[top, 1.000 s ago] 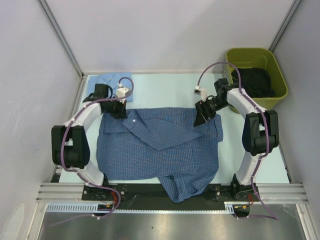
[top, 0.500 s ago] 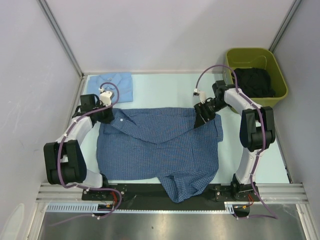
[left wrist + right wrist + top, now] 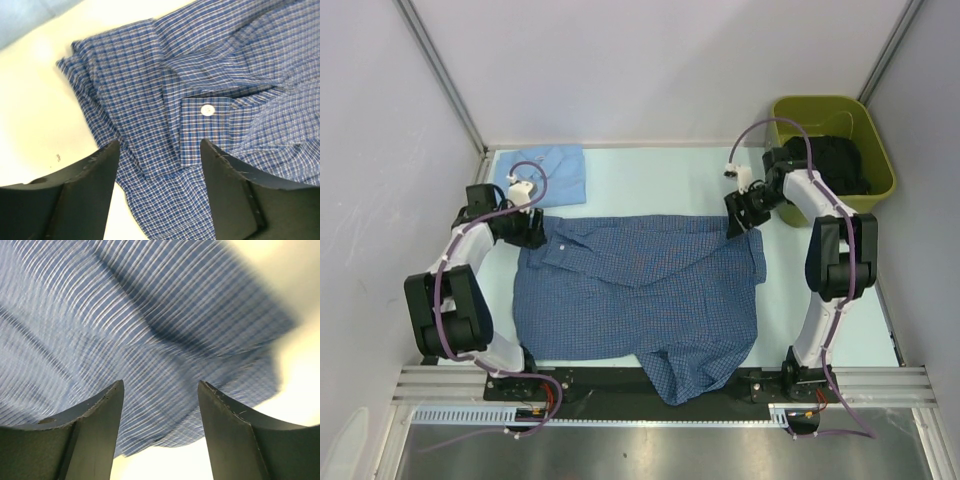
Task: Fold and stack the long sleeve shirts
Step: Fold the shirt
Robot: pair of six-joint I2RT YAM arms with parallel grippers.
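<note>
Pale mint surface (image 3: 650, 180), white walls around. From the top, the medium blue checked button-up shirt (image 3: 640, 300) lies spread mid-surface, with the plain pale blue cloth shirt (image 3: 555, 172) in the far left corner. The left pincer (image 3: 533, 232) is at the checked shirt's far left corner, the right pincer (image 3: 742, 216) at its far right corner. Left wrist: jaws apart, nothing gripped, cuff and small white button (image 3: 206, 109) below. Right wrist: released as well, blurry checked cloth underneath.

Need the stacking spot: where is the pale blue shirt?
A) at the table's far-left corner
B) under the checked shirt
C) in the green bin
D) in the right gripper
A: the pale blue shirt lies at the table's far-left corner, beyond the left gripper.
</note>
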